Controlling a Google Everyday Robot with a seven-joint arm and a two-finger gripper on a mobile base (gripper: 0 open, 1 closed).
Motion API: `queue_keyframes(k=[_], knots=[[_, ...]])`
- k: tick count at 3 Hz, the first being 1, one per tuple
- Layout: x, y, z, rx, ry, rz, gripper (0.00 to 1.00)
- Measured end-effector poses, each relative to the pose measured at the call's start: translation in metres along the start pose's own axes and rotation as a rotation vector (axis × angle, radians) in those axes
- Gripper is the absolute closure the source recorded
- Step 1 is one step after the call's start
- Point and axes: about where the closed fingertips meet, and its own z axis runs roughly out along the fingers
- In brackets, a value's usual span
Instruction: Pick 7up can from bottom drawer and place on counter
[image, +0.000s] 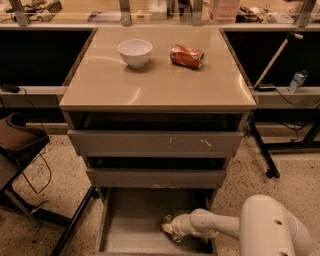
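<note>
The bottom drawer (130, 220) is pulled open at the foot of the cabinet. My white arm reaches into it from the lower right. The gripper (172, 229) is low over the drawer floor, right of centre. A small pale silvery object, the 7up can (166, 223), shows at the gripper's tip, against or inside it; most of it is hidden. The beige counter (160, 80) tops the cabinet above.
A white bowl (135, 52) and a dented orange-red can (186, 56) sit on the counter's far half. Two upper drawers (155, 144) stick out slightly above the open one. A dark chair (20, 145) stands left; a stand leg (262, 155) stands right.
</note>
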Motion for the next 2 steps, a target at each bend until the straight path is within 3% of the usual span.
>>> queue_keyframes(k=[1, 2], knots=[[-0.023, -0.004, -0.038, 0.023, -0.002, -0.006, 1.0], [-0.026, -0.033, -0.126, 0.158, -0.012, 0.157, 1.0]])
